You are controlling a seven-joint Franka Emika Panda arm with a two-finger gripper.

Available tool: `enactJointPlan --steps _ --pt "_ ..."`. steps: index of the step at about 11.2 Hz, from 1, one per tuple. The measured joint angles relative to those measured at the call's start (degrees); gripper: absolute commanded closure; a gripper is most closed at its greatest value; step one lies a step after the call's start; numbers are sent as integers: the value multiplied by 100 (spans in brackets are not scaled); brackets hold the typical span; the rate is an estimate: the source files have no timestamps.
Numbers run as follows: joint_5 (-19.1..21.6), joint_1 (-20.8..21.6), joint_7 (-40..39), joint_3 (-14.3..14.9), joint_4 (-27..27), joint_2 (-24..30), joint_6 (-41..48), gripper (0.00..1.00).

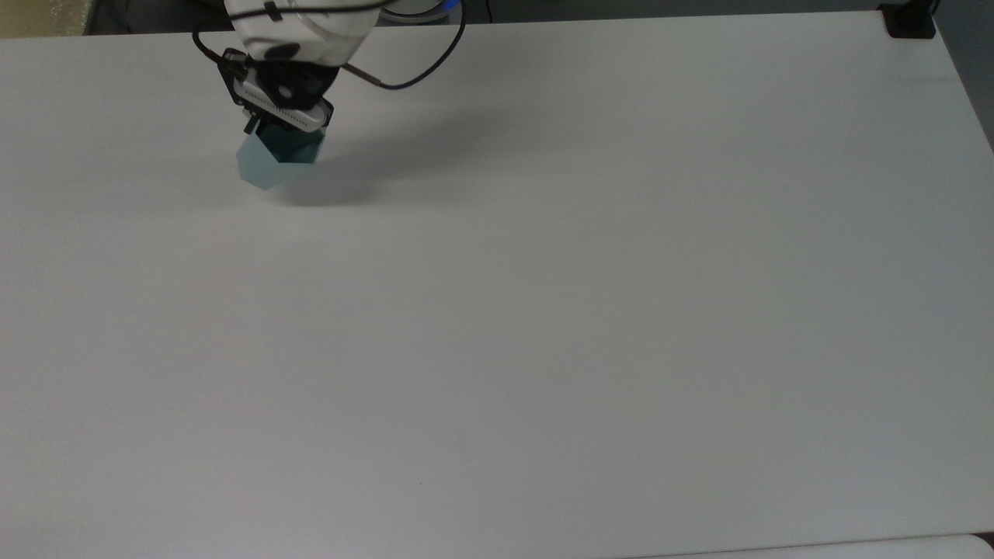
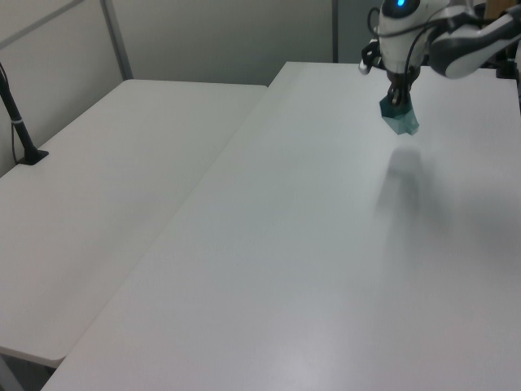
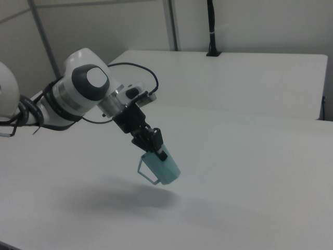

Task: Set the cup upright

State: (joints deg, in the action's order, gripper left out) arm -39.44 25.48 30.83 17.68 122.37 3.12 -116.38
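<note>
Half of the job looked done to us: the gripper (image 3: pixel 154 147) pinched the teal faceted cup (image 3: pixel 162 167) at its rim and held it in the air, clear of the white tabletop (image 1: pixel 543 310), near the far left corner in the top view. We saw the cup (image 1: pixel 273 161) tilted, its narrow base (image 2: pixel 404 126) pointing down and sideways, its thin handle (image 3: pixel 143 169) at one side. We judged that what was left was to level it, lower it onto its base and release it.
</note>
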Motion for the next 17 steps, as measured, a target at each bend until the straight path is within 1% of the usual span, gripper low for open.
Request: enactJointPlan --steps 1,3,6,7,8,9,12,14,16,17 --pt "352 0 -29 27 2 114 -155 100" --pt "1289 0 -93 77 1 252 -508 100" --pt "2755 0 -577 138 5 465 -569 100" --pt "3035 0 -636 146 16 489 -569 100" --pt "3240 2 -644 146 63 483 -687 100" --pt "3420 9 -644 146 162 443 -986 100" --pt "3876 85 -643 145 321 17 -1654 100" --pt "3934 189 -636 143 322 -273 -1754 100" --pt "3936 272 -624 143 321 -389 -1767 100" --pt "3936 273 -624 143 321 -392 -1767 88"
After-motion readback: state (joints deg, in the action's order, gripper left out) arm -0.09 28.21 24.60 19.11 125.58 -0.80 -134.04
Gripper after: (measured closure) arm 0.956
